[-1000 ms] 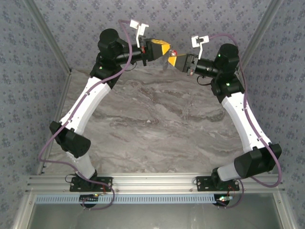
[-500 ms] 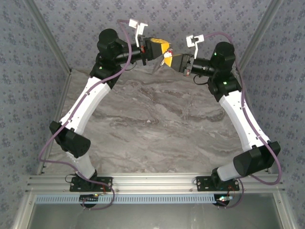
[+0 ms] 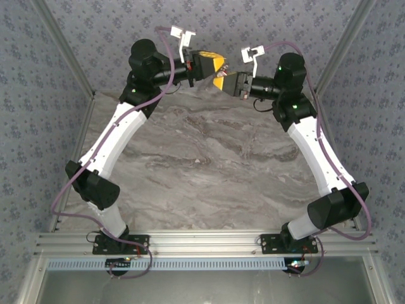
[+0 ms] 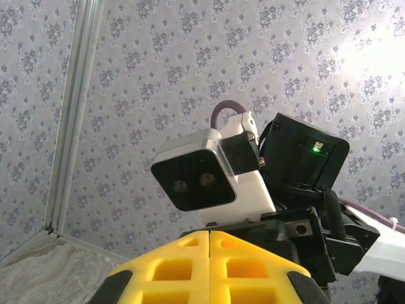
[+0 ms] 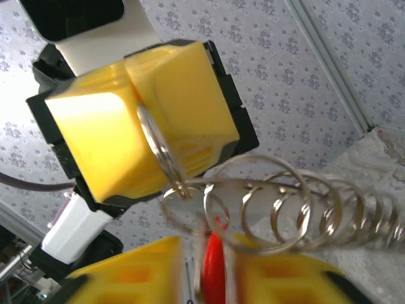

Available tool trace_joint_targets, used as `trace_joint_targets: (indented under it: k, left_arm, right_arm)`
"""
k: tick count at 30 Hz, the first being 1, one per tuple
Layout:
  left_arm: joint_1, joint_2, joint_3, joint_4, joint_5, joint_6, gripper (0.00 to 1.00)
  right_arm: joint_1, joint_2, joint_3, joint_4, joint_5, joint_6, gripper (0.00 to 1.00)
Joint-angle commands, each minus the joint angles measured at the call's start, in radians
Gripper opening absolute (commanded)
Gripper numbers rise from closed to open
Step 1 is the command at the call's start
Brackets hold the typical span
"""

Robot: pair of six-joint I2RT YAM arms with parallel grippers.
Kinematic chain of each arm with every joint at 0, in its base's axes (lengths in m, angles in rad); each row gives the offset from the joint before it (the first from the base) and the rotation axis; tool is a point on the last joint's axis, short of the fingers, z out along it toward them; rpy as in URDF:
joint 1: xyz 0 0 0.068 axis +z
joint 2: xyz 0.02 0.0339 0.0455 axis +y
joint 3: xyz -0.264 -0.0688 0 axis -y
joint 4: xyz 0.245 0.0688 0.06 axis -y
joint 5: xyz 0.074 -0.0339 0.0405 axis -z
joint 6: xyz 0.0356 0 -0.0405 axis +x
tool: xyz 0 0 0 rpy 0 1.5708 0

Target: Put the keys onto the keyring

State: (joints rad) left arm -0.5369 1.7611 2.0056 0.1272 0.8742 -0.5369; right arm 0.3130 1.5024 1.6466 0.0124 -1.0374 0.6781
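Both arms reach to the far edge of the marble tabletop [image 3: 202, 164] and hold their tips up in the air, against the patterned back wall.

The keyring [image 5: 159, 149] is a thin, silvery metal loop seen almost edge-on in the right wrist view. It is pinched in the seam between the two yellow pads of the left pincer [image 5: 138, 101], which are pressed together on it, and it hangs out below them. From its lower end a string of loops [image 5: 297, 202], pale and partly blurred, runs off to the right like a stretched coil.

The key [image 5: 214, 263] is a small, bright red, narrow piece standing upright just under the keyring. It is in the slim gap between the yellow fingers of the right pincer [image 5: 209, 275], which are opening. Whether the key touches the ring cannot be told.

A second ago the two pincers were a little apart. Since then the right one has swung left, so the tips now meet, while the left arm has kept its place.
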Motion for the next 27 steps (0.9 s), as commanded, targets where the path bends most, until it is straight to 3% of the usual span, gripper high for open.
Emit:
trace_joint_targets:
  k: [1, 7, 15, 21, 27]
  left_arm:
    - [-0.006, -0.044, -0.001, 0.065, -0.002, -0.011, 0.0]
    - [-0.005, -0.037, 0.0, 0.083, -0.004, -0.024, 0.0]
    - [-0.005, -0.028, 0.004, 0.098, -0.001, -0.037, 0.0]
    - [-0.005, -0.028, 0.002, 0.109, 0.006, -0.047, 0.0]
    - [-0.006, -0.031, 0.001, 0.11, 0.01, -0.051, 0.0]
  right_arm:
    - [-0.038, -0.057, -0.035, -0.01, -0.018, -0.01, 0.44]
    - [-0.119, -0.137, -0.12, 0.03, -0.038, 0.029, 0.47]
    - [-0.196, -0.16, -0.125, 0.183, -0.033, 0.154, 0.39]
    - [-0.18, -0.087, -0.047, 0.33, 0.001, 0.265, 0.42]
    - [-0.139, -0.025, 0.02, 0.353, 0.029, 0.268, 0.44]
